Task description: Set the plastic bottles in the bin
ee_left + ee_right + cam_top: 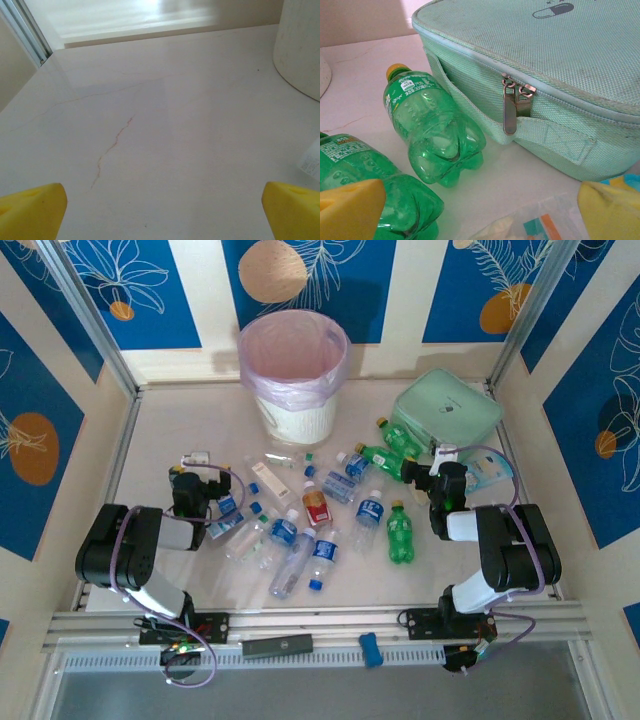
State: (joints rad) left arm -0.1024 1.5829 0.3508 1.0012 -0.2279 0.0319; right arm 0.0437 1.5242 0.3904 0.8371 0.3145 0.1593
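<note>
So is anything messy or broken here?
Yes. The plastic bottles lie tipped over and scattered on the table, none visibly in the bin. A thin reddish crack-like line also runs across it.

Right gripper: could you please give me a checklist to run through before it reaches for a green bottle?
1. Right gripper open and empty: ok, the yellow fingers stand wide apart.
2. Green bottle lying in front of it: ok; a second green bottle lies by one finger.
3. Green bottle clear of the mint pouch: not ok, it lies close beside the pouch wall.
4. Flat packet out of the way: not ok, it lies below, between the fingers.
5. Bin upright with its mouth open: ok.
6. Left gripper open and empty: ok.
</note>
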